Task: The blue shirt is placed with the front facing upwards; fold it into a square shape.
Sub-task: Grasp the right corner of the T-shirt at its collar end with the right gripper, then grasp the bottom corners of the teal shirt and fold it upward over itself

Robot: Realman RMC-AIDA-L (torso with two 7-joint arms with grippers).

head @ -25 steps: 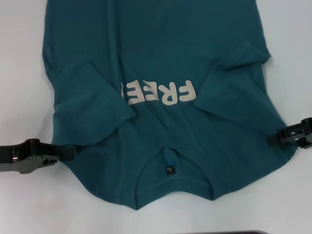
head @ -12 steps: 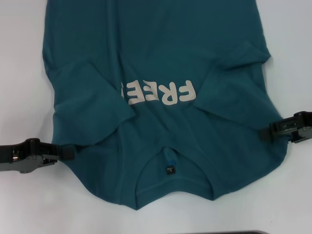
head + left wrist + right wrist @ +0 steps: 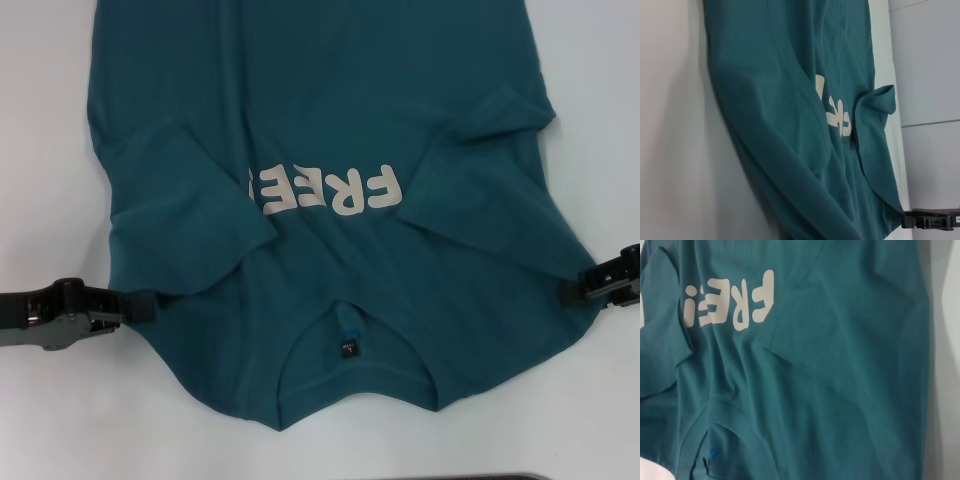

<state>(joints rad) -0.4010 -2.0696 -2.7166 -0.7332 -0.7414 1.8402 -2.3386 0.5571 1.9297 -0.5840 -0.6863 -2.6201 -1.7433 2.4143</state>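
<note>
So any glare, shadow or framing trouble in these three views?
Head view: even light, no glare; the shirt runs off the top, left gripper and right gripper sit at its shoulders. Left wrist view: soft shadow beside the cloth. Right wrist view: shirt fills it, lettering readable.

**Tabletop and its load**

Pale white tabletop (image 3: 40,420). The blue shirt (image 3: 330,100) lies directly on it, front up, collar at the near edge, both sleeves folded inward over the chest. Bare tabletop shows on either side of the shirt and beyond its collar.
</note>
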